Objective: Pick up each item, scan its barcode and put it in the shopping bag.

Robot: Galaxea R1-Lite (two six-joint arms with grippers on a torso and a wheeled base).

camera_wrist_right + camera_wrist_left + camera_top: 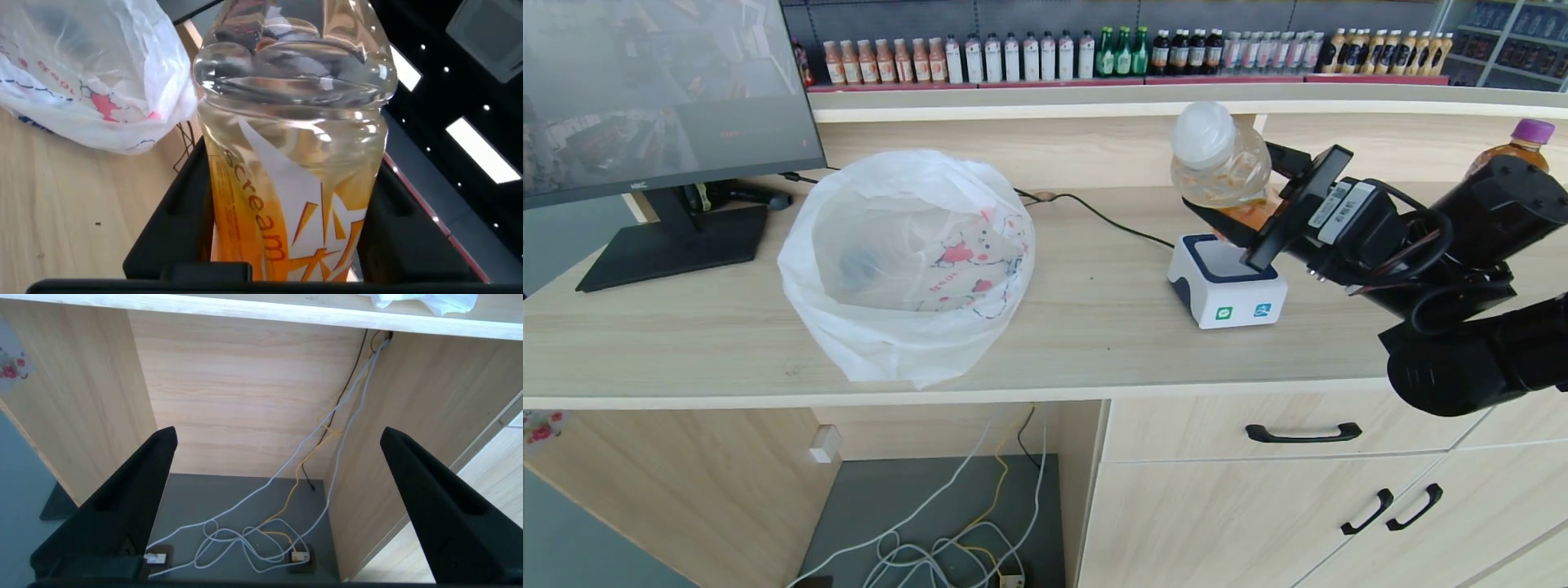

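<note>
1. Status. My right tool (1254, 204) is clamped on the bottle (1221, 159), one finger on each side of the orange label. The bottle is tilted, its clear end raised, just above the scanner (1227, 282) on the table (1094, 327). My left tool (278, 437) hangs below the table edge with its fingers apart and nothing in them.

2. Failed read. I cannot see the barcode. If it faces away from the scanner window, or sits under a finger, no read is likely.

3. Slip. The bottle wall is round and smooth. In my judgement a tilted hold lets the bottle turn or slide between the fingers, most of all during a wrist roll.

4. Contact. The bottle's low end is near the scanner top. Any drop in height could knock the scanner or push it along the table.

5. Transfer. The shopping bag (809, 269) stands well apart from the scanner, and a cable (1094, 214) lies on the table between them. The bag rim is soft and unsupported. A low approach could catch the rim, fold the mouth shut or drag the bag.
</note>
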